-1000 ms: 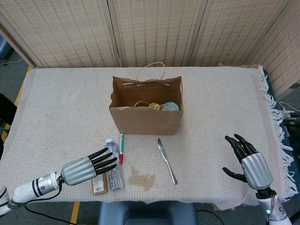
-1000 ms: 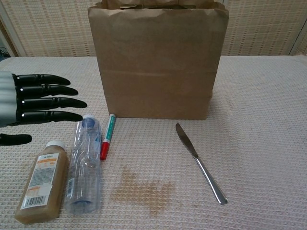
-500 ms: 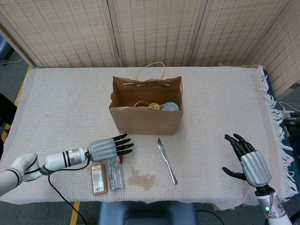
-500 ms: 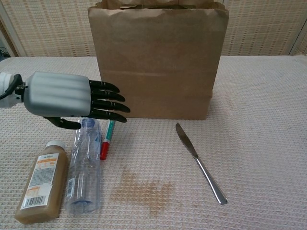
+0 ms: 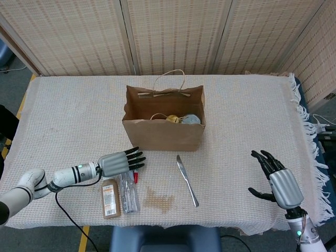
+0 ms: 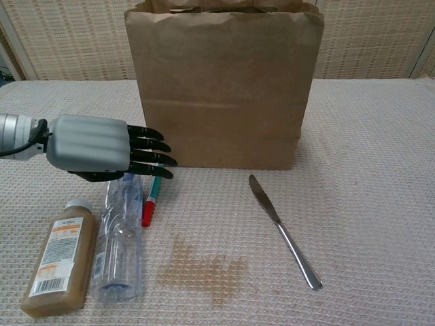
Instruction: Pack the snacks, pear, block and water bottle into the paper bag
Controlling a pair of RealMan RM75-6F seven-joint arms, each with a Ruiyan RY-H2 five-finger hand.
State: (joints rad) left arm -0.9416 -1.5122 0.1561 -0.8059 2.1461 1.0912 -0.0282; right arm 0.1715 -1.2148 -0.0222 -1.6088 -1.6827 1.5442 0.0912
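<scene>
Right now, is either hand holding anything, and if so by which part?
Nothing is held. The left hand hovers above the cap end of the water bottle with its fingers extended, not wrapped around it. The right hand is open and empty.

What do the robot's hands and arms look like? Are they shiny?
Each hand has a ribbed silver-grey back and glossy black fingers. The left hand joins a silver wrist with black rings and a small green light, then a white arm trailing a thin black cable. The right hand looks the same, with a green light low on its wrist.
</scene>
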